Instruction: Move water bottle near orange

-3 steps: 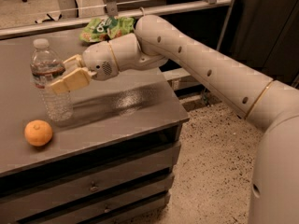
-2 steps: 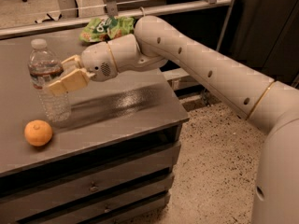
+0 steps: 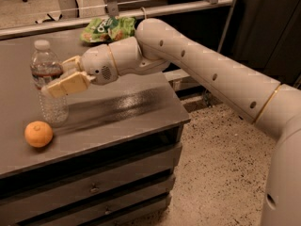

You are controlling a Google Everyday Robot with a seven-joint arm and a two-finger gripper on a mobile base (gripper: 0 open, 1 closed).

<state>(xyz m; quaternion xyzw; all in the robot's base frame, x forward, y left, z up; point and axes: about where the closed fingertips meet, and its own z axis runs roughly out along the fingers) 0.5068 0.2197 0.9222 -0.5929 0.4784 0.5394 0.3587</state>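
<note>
The water bottle (image 3: 52, 108), clear and ribbed with a white cap, stands upright at the left of the grey table (image 3: 127, 112). My gripper (image 3: 56, 77) is open around the bottle at its label band, one tan finger (image 3: 68, 84) in front and the other behind. The bottle's base is at or just above the tabletop. The orange (image 3: 38, 133) lies on the table just in front and left of the bottle, a short gap away from it.
A green snack bag (image 3: 107, 28) lies at the table's back edge, behind my arm (image 3: 197, 69). The table has drawers below and its right edge drops to a speckled floor (image 3: 216, 173). A rail runs behind the table.
The gripper has opened; it and the bottle have only shifted very slightly sideways. The orange has not moved.
</note>
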